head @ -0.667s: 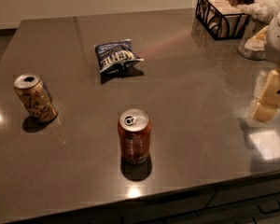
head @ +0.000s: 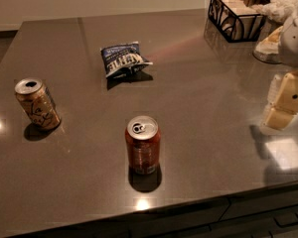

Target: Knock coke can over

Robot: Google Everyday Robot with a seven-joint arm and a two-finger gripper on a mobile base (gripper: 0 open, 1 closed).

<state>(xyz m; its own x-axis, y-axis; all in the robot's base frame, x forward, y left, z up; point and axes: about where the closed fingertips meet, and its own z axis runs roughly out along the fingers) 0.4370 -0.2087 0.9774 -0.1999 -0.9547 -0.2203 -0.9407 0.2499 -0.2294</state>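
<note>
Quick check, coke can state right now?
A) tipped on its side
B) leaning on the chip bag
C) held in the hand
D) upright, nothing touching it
D: the coke can stands upright on the table with its silver top facing up. The hand is far off to its right near the table's edge and is not touching it.

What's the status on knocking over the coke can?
Hand at right edge of counter, apart from coke can. Coke can upright near front edge. Nothing between them; gold can and chip bag off the path.
</note>
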